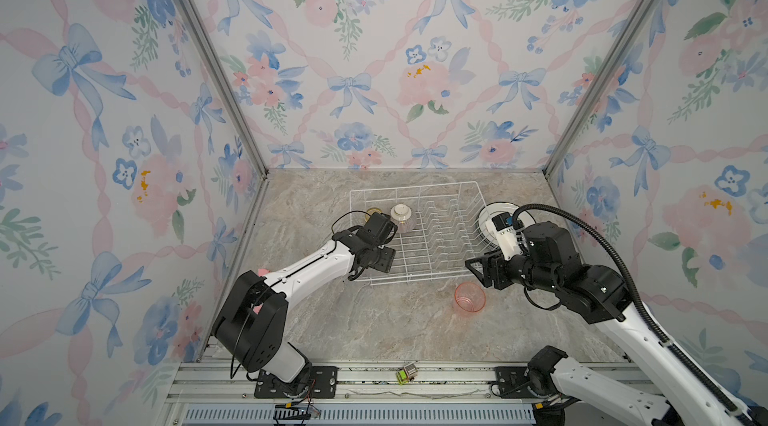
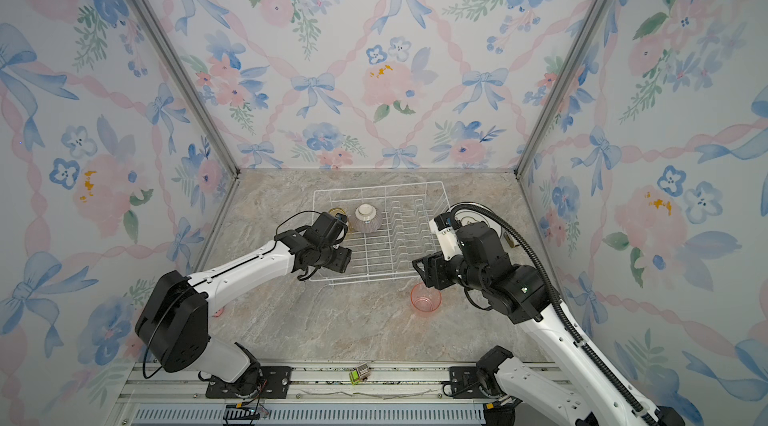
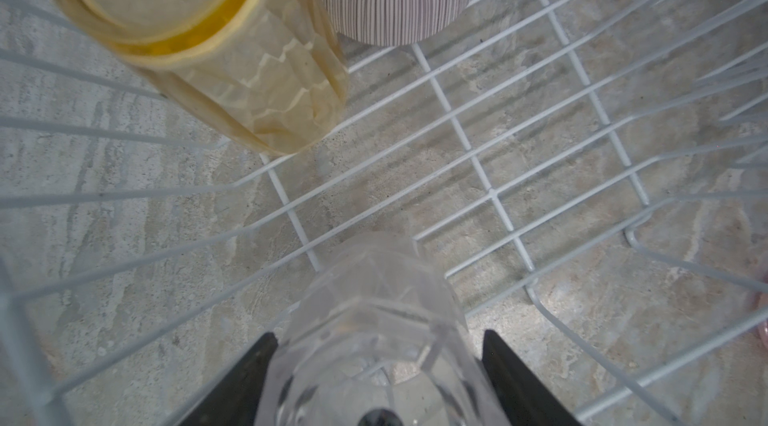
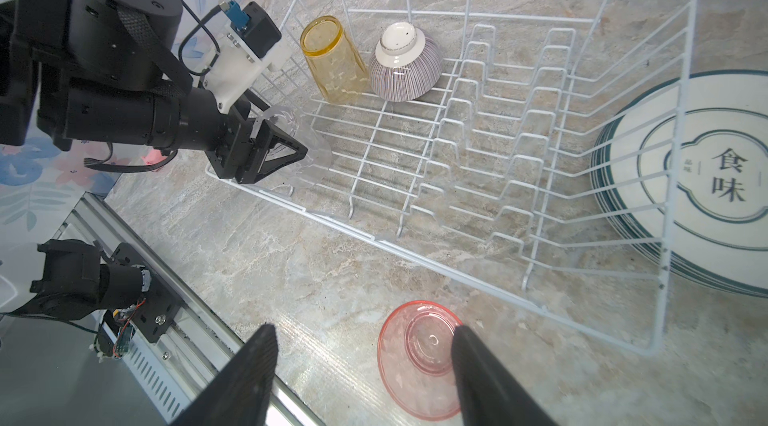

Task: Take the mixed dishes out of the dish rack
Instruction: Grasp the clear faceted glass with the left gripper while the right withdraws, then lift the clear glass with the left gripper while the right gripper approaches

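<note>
The rack [image 1: 419, 253] sits on the worktop [image 1: 374, 320], with plates [image 4: 706, 195] stacked just beyond its right end. The left arm reaches low into the near-left corner, the left fingers [image 3: 245, 378] flanking the clear tumbler [image 3: 374, 299]; I cannot tell if they grip it. The right arm is elbow-bent, the right fingers [image 4: 249, 370] spread and empty over the pink tumbler [image 4: 415, 353], which stands outside the rack. The bowl [image 4: 405, 67] and yellow tumbler [image 4: 332, 62] stand upturned inside.

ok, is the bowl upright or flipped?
Flipped. The bowl shows its white foot ring on top, and its ribbed sides flare down to the rack wires, beside the yellow tumbler.
</note>
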Robot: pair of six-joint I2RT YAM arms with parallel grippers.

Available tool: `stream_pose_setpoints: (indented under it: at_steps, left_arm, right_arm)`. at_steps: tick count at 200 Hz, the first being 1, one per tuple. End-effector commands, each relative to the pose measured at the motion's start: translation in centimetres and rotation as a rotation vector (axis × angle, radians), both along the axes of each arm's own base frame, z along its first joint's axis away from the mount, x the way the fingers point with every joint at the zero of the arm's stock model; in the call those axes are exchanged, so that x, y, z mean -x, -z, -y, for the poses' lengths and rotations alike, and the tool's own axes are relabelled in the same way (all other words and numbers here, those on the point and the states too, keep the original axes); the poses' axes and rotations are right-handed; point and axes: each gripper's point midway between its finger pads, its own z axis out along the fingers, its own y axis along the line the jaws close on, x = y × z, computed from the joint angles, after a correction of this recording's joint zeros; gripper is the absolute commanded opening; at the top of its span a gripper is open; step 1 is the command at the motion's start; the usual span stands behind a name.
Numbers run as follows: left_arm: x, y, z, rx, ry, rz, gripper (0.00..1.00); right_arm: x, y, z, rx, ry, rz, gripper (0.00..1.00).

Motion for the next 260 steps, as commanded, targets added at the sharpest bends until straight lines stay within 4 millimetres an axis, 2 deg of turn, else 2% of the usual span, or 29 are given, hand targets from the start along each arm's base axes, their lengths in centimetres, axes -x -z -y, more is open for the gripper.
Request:
stream_pose_setpoints:
  at_steps: [1, 25, 46, 80, 100, 159, 186, 224, 260]
  left_arm:
    - [0.4, 0.5, -0.5, -0.024, 0.006, -0.034, 0.67]
    - [0.4, 0.4, -0.5, -0.024, 0.009, -0.032, 0.50]
    - [0.2, -0.2, -0.3, -0.016, 0.016, -0.018, 0.42]
    - [-0.1, -1.5, 0.0, 0.021, 0.027, 0.001, 0.37]
    - [-0.2, -2.6, 0.3, 0.073, 0.039, 0.010, 0.39]
    - [-0.9, -8.0, 1.7, 0.249, 0.119, 0.081, 0.37]
    - [-0.9, -10.8, 2.8, 0.387, 0.175, 0.125, 0.37]
    - [-0.4, -15.1, 4.3, 0.626, 0.258, 0.204, 0.36]
    - [0.1, -18.5, 4.8, 0.856, 0.320, 0.275, 0.35]
  right_arm:
    - [-0.2, 0.3, -0.2, -0.006, -0.013, -0.001, 0.69]
    - [-0.4, 0.6, -0.5, -0.011, -0.018, -0.009, 0.69]
    - [-0.5, 1.1, -1.0, -0.024, -0.029, -0.024, 0.68]
    - [-0.5, 1.6, -2.6, -0.088, -0.070, -0.062, 0.68]
    - [-0.6, 1.7, -3.9, -0.144, -0.108, -0.084, 0.68]
    - [-0.5, 1.0, -7.1, -0.301, -0.214, -0.130, 0.68]
    - [-0.3, 0.7, -8.2, -0.380, -0.264, -0.145, 0.65]
    - [-0.6, 0.2, -8.8, -0.512, -0.298, -0.132, 0.57]
    - [-1.1, -0.4, -8.8, -0.594, -0.304, -0.104, 0.49]
